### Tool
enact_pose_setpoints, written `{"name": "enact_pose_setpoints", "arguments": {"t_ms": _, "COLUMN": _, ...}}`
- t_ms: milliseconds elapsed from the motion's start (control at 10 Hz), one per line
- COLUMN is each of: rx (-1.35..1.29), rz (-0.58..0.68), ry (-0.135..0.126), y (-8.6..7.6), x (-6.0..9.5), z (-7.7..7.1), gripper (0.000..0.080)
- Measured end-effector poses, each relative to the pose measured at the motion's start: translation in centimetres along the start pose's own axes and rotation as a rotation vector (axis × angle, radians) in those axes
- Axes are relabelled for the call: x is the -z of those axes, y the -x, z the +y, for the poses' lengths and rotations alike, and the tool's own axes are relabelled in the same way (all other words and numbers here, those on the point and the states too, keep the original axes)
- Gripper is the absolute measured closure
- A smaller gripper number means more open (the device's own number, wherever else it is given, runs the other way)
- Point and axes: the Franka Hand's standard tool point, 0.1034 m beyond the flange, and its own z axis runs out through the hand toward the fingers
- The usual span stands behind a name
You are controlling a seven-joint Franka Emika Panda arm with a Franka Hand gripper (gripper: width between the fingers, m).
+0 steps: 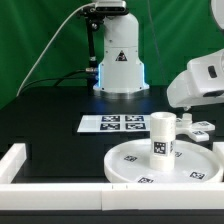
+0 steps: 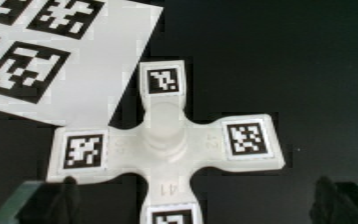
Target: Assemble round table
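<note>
The round disc [image 1: 140, 165] lies flat at the front right of the exterior view. The short cylindrical leg [image 1: 162, 135] stands upright on its central hub. The cross-shaped foot [image 1: 199, 128] lies on the black table behind the disc. In the wrist view the foot [image 2: 167, 140] lies flat with a tag on each arm. My gripper [image 2: 194, 205] is open and empty above it, with its dark fingers [image 2: 43, 200] wide apart on either side of one arm. In the exterior view the gripper [image 1: 194, 116] hangs just over the foot.
The marker board [image 1: 112, 123] lies in mid-table and shows close beside the foot in the wrist view [image 2: 51, 50]. White border rails run along the front edge [image 1: 60, 192] and the exterior view's left [image 1: 12, 158]. The robot base [image 1: 118, 60] stands at the back.
</note>
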Motion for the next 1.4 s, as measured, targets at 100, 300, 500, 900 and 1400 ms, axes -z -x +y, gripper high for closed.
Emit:
{"name": "enact_pose_setpoints", "arguments": {"t_ms": 100, "rx": -0.018, "rz": -0.028, "ry": 0.029, "y": 0.3, "x": -1.3, "z": 0.1, "gripper": 0.0151}}
{"name": "enact_pose_setpoints", "arguments": {"t_ms": 300, "rx": -0.004, "rz": -0.050, "ry": 0.061, "y": 0.2, "x": -2.6, "z": 0.1, "gripper": 0.0151}}
{"name": "enact_pose_setpoints", "arguments": {"t_ms": 500, "rx": -0.007, "rz": -0.049, "ry": 0.057, "y": 0.2, "x": -2.6, "z": 0.3, "gripper": 0.0151}}
{"name": "enact_pose_setpoints", "arguments": {"t_ms": 900, "rx": -0.086, "rz": -0.114, "ry": 0.065, "y": 0.3, "x": -4.3, "z": 0.4, "gripper": 0.0151}}
{"name": "enact_pose_setpoints", "arguments": {"t_ms": 1400, "rx": -0.104, "rz": -0.139, "ry": 0.066, "y": 0.2, "x": -4.8, "z": 0.3, "gripper": 0.0151}}
